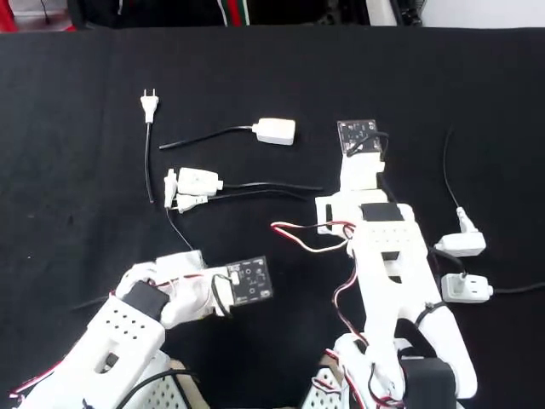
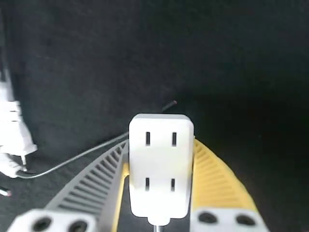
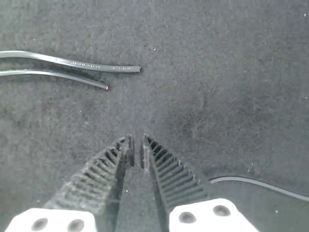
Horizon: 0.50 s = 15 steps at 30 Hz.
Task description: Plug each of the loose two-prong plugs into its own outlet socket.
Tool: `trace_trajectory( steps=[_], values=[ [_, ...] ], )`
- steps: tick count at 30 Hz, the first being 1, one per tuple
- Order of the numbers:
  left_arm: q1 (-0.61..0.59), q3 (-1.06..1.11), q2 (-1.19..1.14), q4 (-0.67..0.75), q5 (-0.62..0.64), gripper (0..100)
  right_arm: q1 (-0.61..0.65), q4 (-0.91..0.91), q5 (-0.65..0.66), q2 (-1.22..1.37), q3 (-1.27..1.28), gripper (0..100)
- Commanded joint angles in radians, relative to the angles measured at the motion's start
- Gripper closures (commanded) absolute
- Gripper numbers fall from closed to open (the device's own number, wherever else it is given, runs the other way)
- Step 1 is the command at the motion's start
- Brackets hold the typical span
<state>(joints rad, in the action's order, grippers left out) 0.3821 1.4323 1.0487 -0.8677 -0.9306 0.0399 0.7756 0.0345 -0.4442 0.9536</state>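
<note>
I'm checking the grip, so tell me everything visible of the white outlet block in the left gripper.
The white outlet block looks like smooth plastic with rounded corners and two pairs of slots, all empty. It is clamped between the left gripper's grey and yellow fingers, slotted face turned back toward the arm.

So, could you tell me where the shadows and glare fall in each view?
Left wrist view: the outlet block held in the fingers glares white, with deep shadow on the cloth beside it. Right wrist view: even light, faint shadow ahead of the shut fingers. High view: black cloth hides shadows; the white plug stands out.
</note>
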Motion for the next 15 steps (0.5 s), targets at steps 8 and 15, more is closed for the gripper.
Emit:
trace_trajectory(
  steps=[8, 15],
  values=[
    [0.054, -0.053, 0.020, -0.109, 0.043, 88, -0.009, -0.017, 0.005, -0.004, -0.010, 96.2],
    [0.148, -0.077, 0.025, -0.178, 0.124, 88, -0.009, -0.017, 0.005, -0.004, -0.010, 96.2]
  ],
)
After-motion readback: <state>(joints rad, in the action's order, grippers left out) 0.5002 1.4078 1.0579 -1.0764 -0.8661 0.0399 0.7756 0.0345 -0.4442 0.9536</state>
